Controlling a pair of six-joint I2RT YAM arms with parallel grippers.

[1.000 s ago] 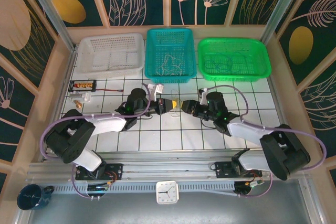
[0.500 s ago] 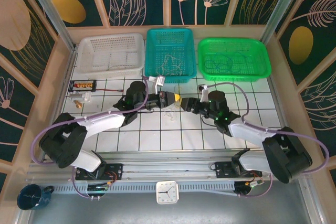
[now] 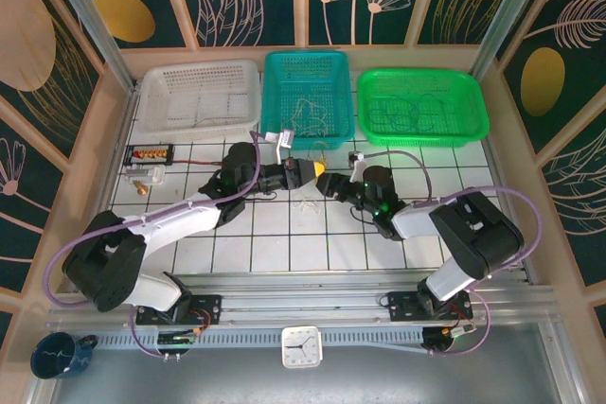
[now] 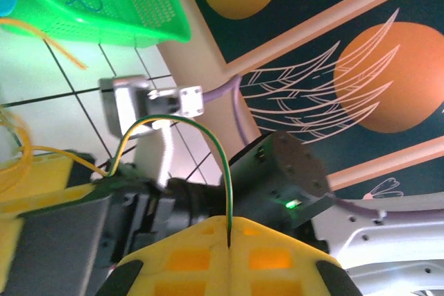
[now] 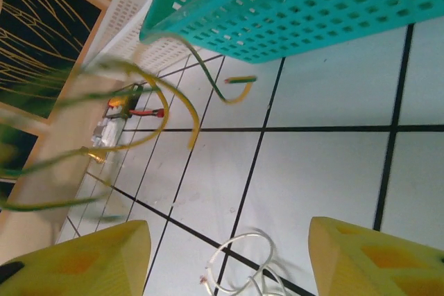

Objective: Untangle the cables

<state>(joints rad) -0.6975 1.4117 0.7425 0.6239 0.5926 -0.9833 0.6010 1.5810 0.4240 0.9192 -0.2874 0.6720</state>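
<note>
Left gripper [image 4: 229,235] is clamped shut on a yellow-green cable [image 4: 220,161]; right gripper [image 5: 229,240] stands open above a white cable [image 5: 244,235] on the counter [image 5: 326,171].

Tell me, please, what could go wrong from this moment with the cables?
The shut left gripper pinches the green-yellow wire only at its fingertips, so a pull may slip it free. Blurred yellow-green wire loops hang beside the open right gripper and might snag on it.
</note>
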